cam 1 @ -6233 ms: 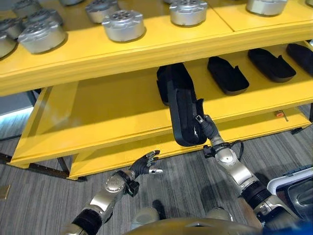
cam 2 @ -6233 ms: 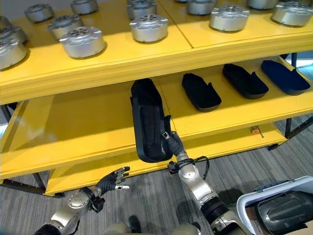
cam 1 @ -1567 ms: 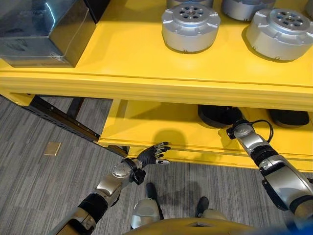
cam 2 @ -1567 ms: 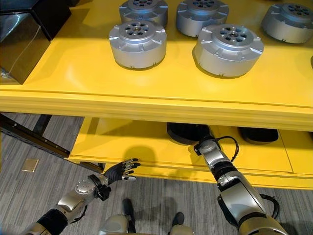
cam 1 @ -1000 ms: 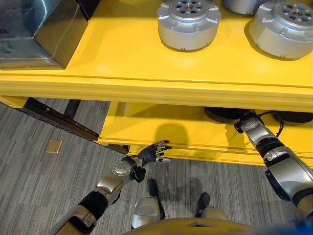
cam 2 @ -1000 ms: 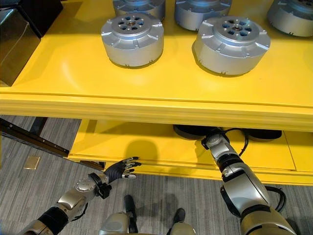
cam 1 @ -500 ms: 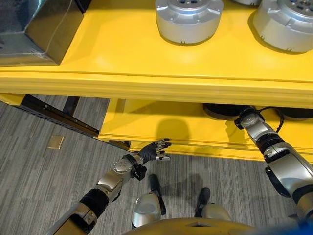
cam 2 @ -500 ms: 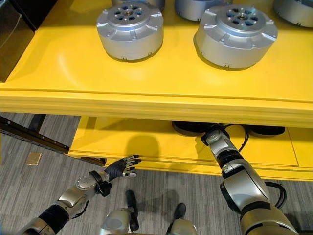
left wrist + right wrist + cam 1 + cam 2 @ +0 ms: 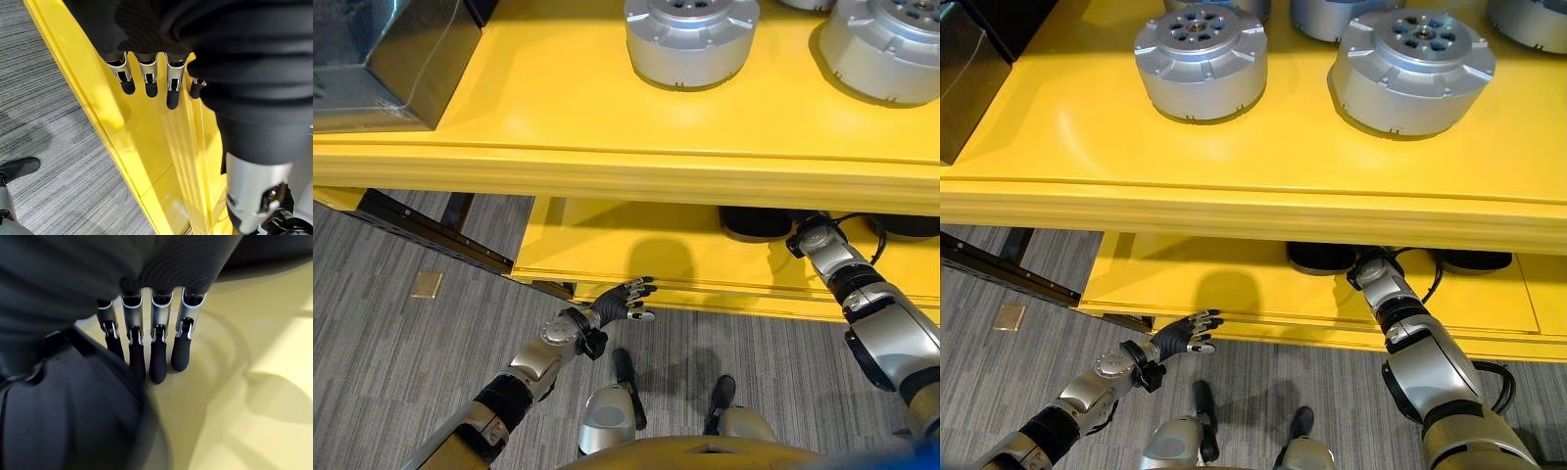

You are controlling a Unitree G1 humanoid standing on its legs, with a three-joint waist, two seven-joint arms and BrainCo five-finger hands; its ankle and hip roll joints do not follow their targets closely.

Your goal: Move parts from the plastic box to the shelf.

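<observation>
R hand (image 9: 155,350) was reaching under the upper shelf (image 9: 607,166), fingers straight beside the black part (image 9: 1322,257), at 3 o'clock on the lower shelf (image 9: 1234,294). Not clamped. Vs 6 s back, when the part hung off the shelf edge in R's grip, it was pushed well in, so placement looks about done. L hand (image 9: 622,304) stayed open, idle, 7 o'clock. Silver discs (image 9: 1200,44) up top untouched.

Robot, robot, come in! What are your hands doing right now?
Right robot hand under the yellow shelf, fingers straight beside the black part. Left robot hand open, holding nothing. Nothing in the way.
</observation>
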